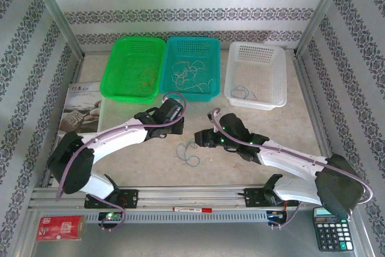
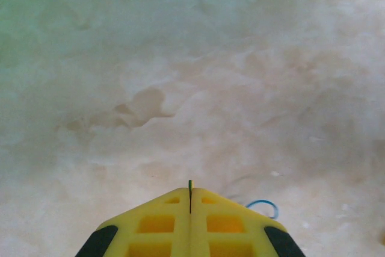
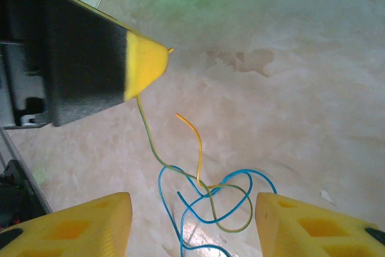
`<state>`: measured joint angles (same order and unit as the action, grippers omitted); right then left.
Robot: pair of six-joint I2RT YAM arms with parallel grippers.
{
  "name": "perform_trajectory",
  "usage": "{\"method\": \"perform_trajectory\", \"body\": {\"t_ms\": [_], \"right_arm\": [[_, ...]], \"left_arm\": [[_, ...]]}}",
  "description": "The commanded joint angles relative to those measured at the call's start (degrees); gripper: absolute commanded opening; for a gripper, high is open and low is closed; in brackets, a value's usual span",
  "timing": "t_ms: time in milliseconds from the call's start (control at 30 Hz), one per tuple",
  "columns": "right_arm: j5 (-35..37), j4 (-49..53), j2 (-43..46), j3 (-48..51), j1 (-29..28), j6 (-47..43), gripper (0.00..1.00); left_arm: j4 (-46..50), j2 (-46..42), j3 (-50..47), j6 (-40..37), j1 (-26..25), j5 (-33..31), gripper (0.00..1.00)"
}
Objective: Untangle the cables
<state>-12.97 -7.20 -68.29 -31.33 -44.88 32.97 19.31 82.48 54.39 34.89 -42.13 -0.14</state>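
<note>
The cables on the table are a small tangle of a blue, an orange-yellow and a green-yellow wire, seen as thin loops between the two arms. My left gripper is shut on the end of the green-yellow cable, whose tip pokes out between the pressed yellow fingers. That wire runs from the left gripper's fingertip down into the tangle. My right gripper is open, one finger on either side of the tangle just above it, holding nothing. A blue loop lies beside the left fingers.
Three baskets stand at the back: green, teal with several loose wires, white with a blue wire. A booklet lies at the left, a calculator at the near right, and a pen on the front rail.
</note>
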Motion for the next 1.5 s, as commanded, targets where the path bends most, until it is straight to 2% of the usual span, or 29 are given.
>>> {"method": "perform_trajectory", "body": {"t_ms": [0, 333, 567, 800, 1100, 1467], "right_arm": [[-0.7, -4.0, -1.9, -2.7, -0.9, -2.6, 0.57], [-2.3, -11.8, -8.2, -4.6, -2.1, -4.0, 0.58], [-1.2, -13.1, -9.8, -4.0, -1.6, -4.3, 0.55], [-3.9, -13.2, -6.9, -2.6, 0.4, -3.7, 0.58], [-10.4, -13.3, -0.5, 0.2, 5.5, -2.1, 0.60], [-13.1, -14.1, 2.7, 2.7, 9.3, -0.6, 0.61]], "left_arm": [[-0.6, -2.7, 1.2, 0.2, -0.9, 3.6, 0.00], [-2.3, -7.2, 3.6, 2.4, -1.2, 7.4, 0.00], [-2.0, -9.5, 5.3, 2.3, -1.3, 8.2, 0.00], [-1.8, -10.2, 4.9, 1.8, -1.3, 8.0, 0.00], [-3.1, -10.2, 3.5, 1.8, -1.3, 8.4, 0.00], [-5.5, -10.7, 2.4, 2.2, -1.3, 9.6, 0.00]]}}
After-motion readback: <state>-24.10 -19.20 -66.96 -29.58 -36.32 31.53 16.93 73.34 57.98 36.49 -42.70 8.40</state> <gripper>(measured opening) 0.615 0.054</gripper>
